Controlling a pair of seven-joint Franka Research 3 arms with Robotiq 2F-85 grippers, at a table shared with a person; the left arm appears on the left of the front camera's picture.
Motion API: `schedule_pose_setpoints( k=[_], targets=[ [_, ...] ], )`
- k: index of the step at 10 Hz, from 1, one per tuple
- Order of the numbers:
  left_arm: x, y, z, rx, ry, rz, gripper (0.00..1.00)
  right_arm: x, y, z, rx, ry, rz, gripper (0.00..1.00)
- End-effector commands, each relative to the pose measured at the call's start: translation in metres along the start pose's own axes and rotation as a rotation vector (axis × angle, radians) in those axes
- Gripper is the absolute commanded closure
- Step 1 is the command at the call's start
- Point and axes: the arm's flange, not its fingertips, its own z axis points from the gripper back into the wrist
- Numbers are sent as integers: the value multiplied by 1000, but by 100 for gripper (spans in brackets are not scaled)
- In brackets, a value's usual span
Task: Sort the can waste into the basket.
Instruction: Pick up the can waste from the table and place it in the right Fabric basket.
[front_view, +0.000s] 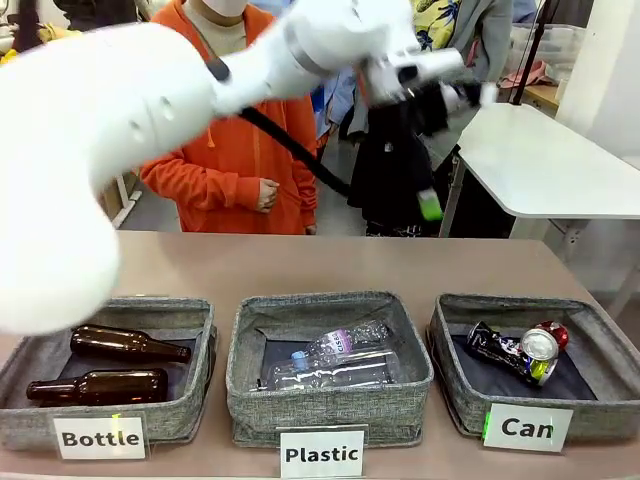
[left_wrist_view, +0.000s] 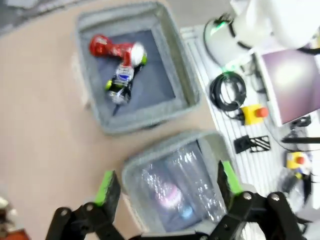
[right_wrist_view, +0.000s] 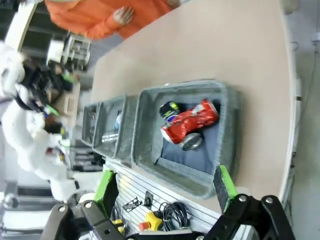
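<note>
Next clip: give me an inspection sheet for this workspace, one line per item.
Surface: brown table, bare beyond the bins.
Job's things: black can and red can lie in the Can basket.
Clutter: brown bottles in Bottle bin; clear bottles in Plastic bin.
Grippers: left gripper open, empty; right gripper open, empty.
Cables: black coil beside the table.
Surroundings: person in orange stands opposite.

A white table (front_view: 545, 165) stands on a grey floor (front_view: 160, 212) behind the tan worktable (front_view: 300, 265).
</note>
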Motion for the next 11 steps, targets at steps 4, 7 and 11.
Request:
schedule_pose_setpoints(
  k=[4, 7, 11],
  targets=[
    [-169, -80, 42, 52, -182, 420, 0, 38, 97, -143, 49, 169, 233, 0],
    [-284, -109, 75, 57, -452, 809, 0, 29, 134, -226, 80, 182, 214, 0],
    [-432, -122, 75, -180, -819, 1181, 0, 21, 161, -283, 259, 146, 34, 0]
  ],
)
